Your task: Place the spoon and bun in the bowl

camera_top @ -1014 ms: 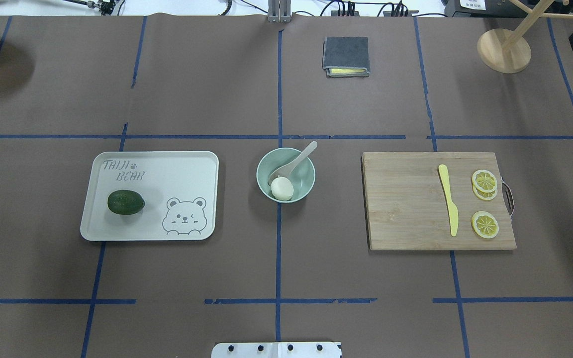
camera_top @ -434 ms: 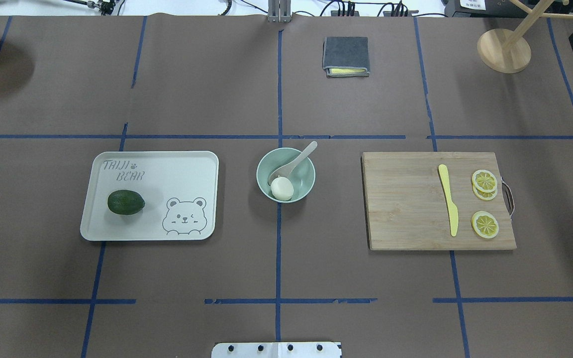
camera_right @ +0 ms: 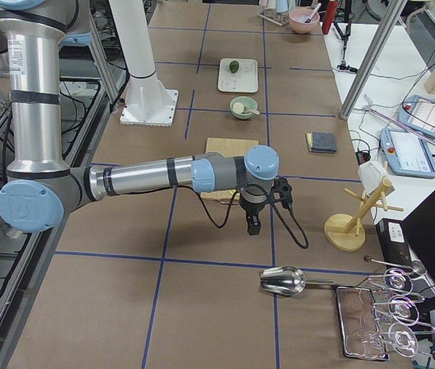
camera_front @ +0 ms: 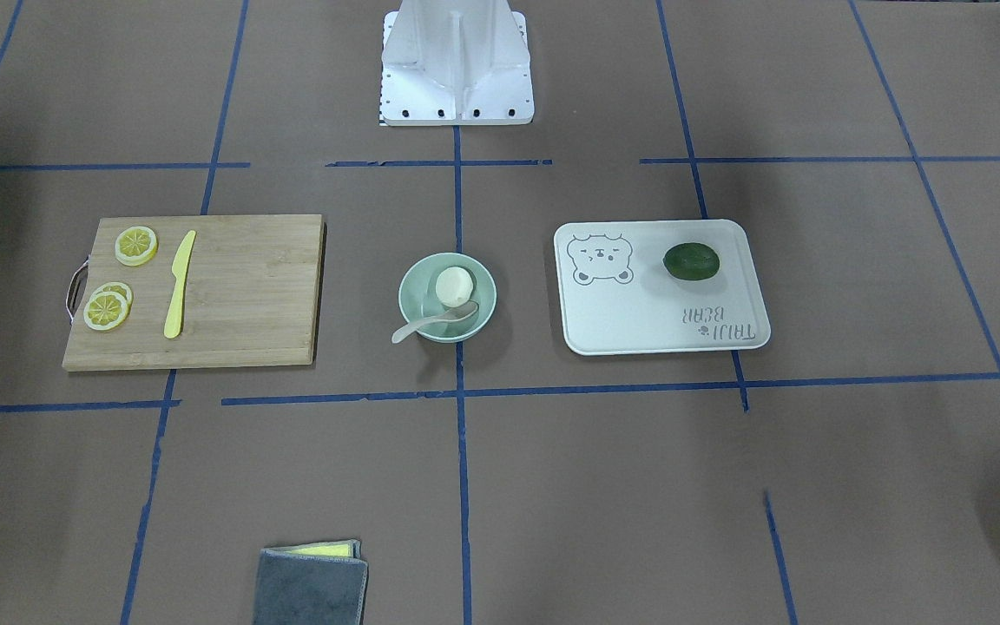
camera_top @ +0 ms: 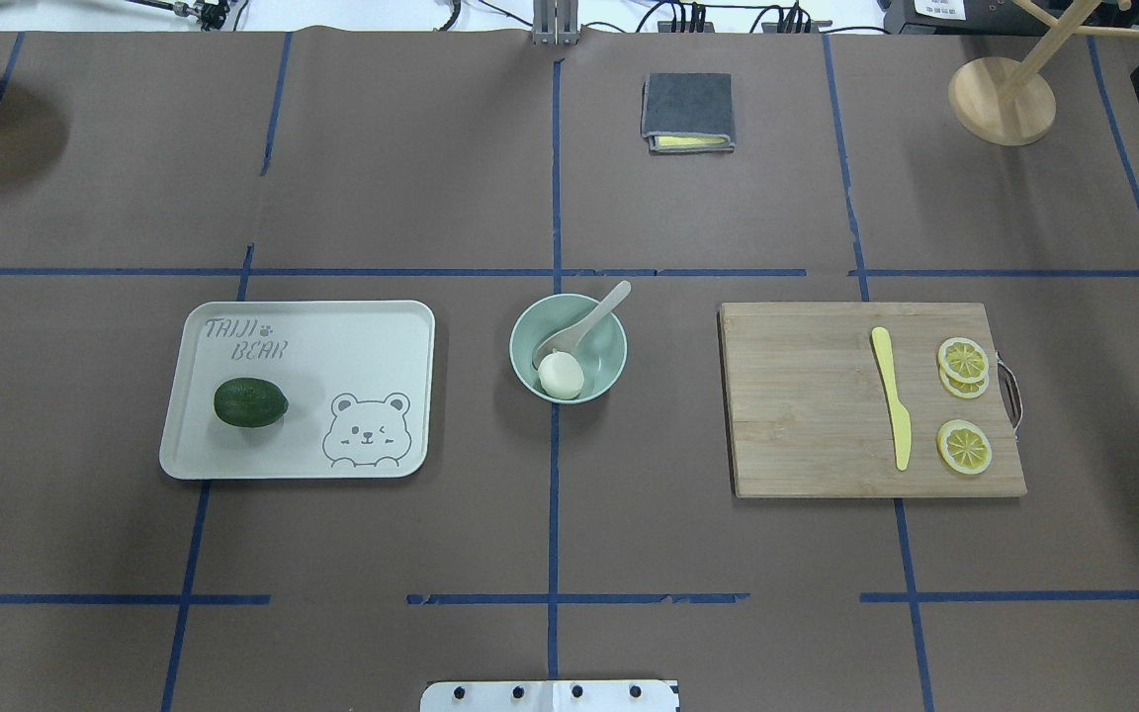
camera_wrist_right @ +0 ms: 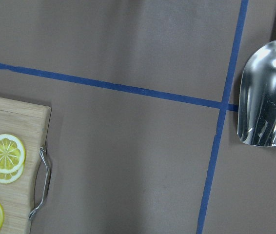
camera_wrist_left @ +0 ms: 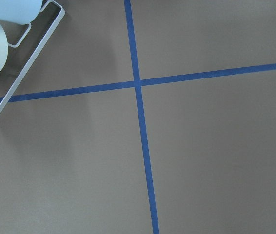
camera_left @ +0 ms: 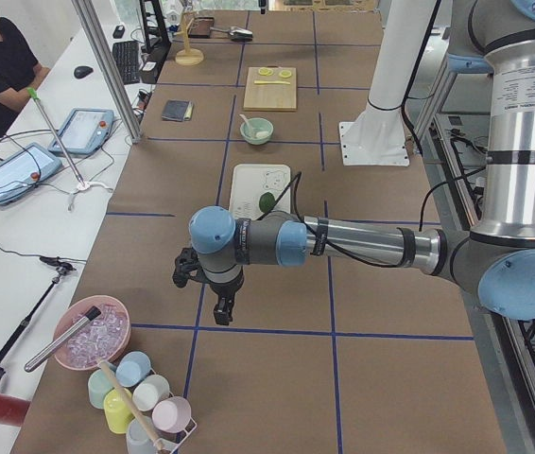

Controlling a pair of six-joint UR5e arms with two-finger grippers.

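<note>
The mint-green bowl [camera_top: 605, 366] [camera_front: 481, 305] stands at the table's middle. The white bun [camera_top: 561, 376] [camera_front: 454, 284] lies inside it on the robot's side. The pale spoon [camera_top: 589, 323] [camera_front: 426, 324] rests with its scoop in the bowl and its handle over the far rim. Neither gripper shows in the overhead or front views. My left gripper [camera_left: 222, 310] hangs over bare table far out to the left. My right gripper [camera_right: 253, 224] hangs past the cutting board, far out to the right. I cannot tell whether either is open or shut.
A white bear-printed tray [camera_top: 332, 336] with a dark green avocado [camera_top: 250, 402] lies left of the bowl. A wooden cutting board [camera_top: 807, 396] with a yellow knife [camera_top: 892, 396] and lemon slices [camera_top: 963, 445] lies right. A folded grey cloth [camera_top: 687, 107] is at the back. A metal scoop [camera_wrist_right: 267, 92] lies far right.
</note>
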